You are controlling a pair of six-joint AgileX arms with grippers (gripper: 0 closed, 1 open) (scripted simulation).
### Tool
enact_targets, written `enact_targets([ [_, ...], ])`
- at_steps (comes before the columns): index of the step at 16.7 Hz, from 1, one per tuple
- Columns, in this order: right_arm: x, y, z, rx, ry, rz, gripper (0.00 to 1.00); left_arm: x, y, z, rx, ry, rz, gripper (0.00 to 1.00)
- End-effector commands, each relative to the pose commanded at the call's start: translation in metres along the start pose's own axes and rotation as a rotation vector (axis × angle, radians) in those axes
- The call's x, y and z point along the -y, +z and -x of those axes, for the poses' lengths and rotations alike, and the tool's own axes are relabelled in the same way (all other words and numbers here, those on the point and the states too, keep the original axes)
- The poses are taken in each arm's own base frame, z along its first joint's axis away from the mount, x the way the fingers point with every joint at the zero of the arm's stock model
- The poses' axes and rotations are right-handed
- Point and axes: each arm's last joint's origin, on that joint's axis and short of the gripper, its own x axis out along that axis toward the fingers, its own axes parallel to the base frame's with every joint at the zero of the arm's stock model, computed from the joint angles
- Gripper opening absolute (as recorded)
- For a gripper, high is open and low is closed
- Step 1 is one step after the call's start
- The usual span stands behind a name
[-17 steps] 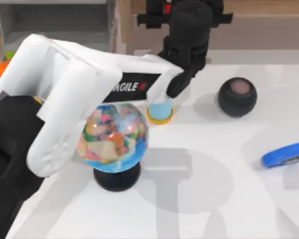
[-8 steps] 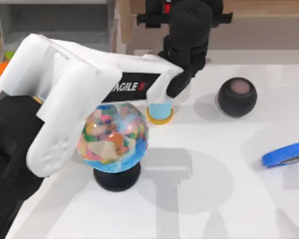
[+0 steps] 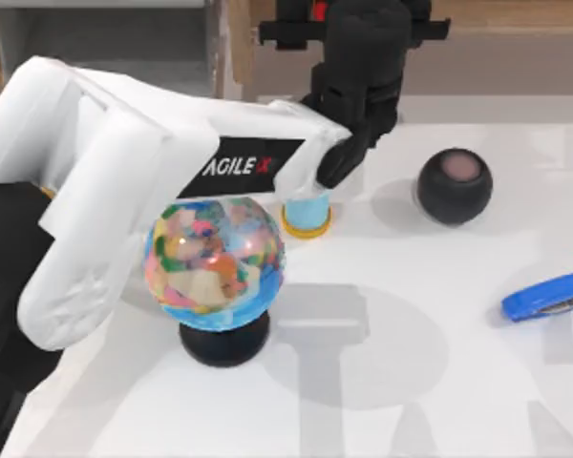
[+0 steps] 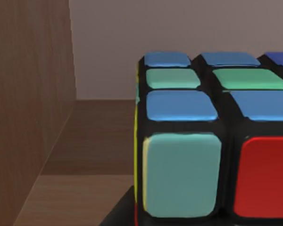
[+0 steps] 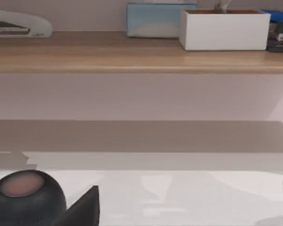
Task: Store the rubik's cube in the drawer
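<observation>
Here, the left arm (image 3: 143, 181), white with a black wrist, is reaching from the desk's left side across to the far edge, where its gripper (image 3: 358, 38) is at a wooden shelf (image 3: 516, 48). In the left wrist view, the rubik's cube (image 4: 212, 141) is sitting very close under that gripper, showing blue, green, pale teal and red tiles in a black grid, with a thin yellow edge on one side. The cube is at the shelf, with a brown wooden side wall (image 4: 28, 108) standing beside it and a pale back wall behind it. Whether the left gripper is grasping the cube or has let it go, I cannot tell. Just on the near side of the gripper, a small pale blue cup on a yellow base (image 3: 307, 214) is standing on the white desk (image 3: 411, 382). Nearer still, a multicoloured globe on a black stand (image 3: 215, 267) is sitting partly beneath the arm. To the gripper's right, a black ball (image 3: 455, 185) is resting on the desk, and farther right a blue stapler (image 3: 546, 295) is lying near the edge. The right wrist view is looking across the desk at the black ball and a wooden shelf (image 5: 132, 55) carrying a white stapler (image 5: 22, 23), a pale blue box (image 5: 153, 19) and a white box (image 5: 224, 29).
</observation>
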Motion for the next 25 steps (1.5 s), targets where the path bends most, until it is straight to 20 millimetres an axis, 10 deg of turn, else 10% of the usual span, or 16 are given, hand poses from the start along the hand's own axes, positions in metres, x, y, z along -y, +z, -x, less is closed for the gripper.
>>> enact_targets([
  [7,0.000,0.000,0.000,0.000,0.000,0.000,1.00,0.015,0.005,0.012,0.016,-0.033,0.006,0.00],
  [18,0.000,0.000,0.000,0.000,0.000,0.000,1.00,0.090,0.019,0.130,-0.097,-0.275,-0.197,0.00],
  [25,0.000,0.000,0.000,0.000,0.000,0.000,1.00,0.072,0.068,0.154,-0.288,-0.362,-0.481,0.00],
])
